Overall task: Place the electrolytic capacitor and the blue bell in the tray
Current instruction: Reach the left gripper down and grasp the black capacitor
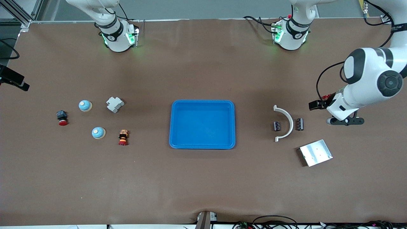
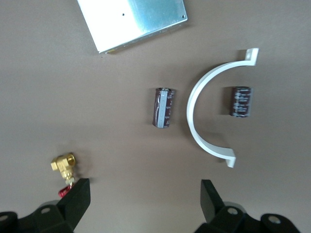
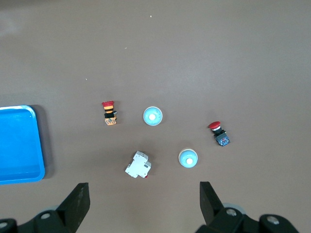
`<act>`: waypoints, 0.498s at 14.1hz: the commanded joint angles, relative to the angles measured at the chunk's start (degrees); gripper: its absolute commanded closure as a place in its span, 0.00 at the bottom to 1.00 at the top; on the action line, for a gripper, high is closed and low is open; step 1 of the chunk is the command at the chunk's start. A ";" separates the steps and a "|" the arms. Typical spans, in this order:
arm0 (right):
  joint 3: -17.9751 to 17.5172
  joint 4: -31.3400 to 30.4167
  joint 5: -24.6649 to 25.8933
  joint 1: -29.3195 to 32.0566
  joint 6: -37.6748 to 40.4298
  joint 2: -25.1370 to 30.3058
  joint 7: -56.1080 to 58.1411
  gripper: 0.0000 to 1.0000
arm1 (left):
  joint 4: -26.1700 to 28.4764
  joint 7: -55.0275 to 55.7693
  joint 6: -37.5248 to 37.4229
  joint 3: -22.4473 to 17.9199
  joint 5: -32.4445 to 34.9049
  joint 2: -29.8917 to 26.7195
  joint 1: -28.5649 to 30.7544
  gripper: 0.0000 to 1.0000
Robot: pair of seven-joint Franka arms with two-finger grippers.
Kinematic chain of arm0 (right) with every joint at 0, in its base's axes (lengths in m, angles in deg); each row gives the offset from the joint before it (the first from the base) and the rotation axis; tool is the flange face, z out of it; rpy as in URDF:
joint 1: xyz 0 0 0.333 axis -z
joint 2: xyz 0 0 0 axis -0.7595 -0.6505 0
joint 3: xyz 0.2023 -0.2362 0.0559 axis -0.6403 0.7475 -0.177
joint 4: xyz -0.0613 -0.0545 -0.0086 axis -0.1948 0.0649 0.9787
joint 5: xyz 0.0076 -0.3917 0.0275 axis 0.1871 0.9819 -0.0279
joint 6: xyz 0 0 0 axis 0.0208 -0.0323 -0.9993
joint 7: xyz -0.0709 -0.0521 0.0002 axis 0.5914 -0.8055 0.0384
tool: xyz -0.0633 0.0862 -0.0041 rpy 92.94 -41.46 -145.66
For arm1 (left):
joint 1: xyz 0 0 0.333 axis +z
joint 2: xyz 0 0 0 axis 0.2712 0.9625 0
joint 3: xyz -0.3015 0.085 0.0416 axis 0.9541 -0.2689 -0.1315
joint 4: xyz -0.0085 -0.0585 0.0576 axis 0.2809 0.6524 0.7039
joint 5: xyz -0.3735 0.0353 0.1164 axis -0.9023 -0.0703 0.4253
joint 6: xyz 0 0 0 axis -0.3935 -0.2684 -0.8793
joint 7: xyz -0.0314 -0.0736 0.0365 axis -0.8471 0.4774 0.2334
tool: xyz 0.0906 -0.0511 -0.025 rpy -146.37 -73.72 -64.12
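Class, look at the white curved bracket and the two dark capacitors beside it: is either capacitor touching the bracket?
Apart. The left wrist view shows brown table between the bracket and each capacitor.

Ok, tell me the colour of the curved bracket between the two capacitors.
White; the curved bracket shows best in the left wrist view.

Two glossy white robot arms with black joint bands are shown. Green lights glow at their round bases, where black cables are attached.
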 commanded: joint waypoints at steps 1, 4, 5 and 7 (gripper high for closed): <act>-0.65 -0.72 -0.38 1.08 0.29 0.99 0.06 0.00 | 4.61 -1.28 7.69 0.46 1.53 0.15 0.54 0.00; -0.73 -0.63 0.41 0.99 0.38 0.99 0.67 0.00 | 4.53 -1.37 11.13 0.46 4.16 4.19 0.54 0.00; -0.73 -0.72 0.41 0.99 0.38 0.99 0.76 0.00 | 4.53 -1.37 12.37 0.46 4.78 5.08 0.63 0.00; -0.73 -1.24 0.41 1.08 0.38 0.99 0.76 0.00 | 4.01 -1.37 13.60 0.46 5.92 7.36 0.80 0.00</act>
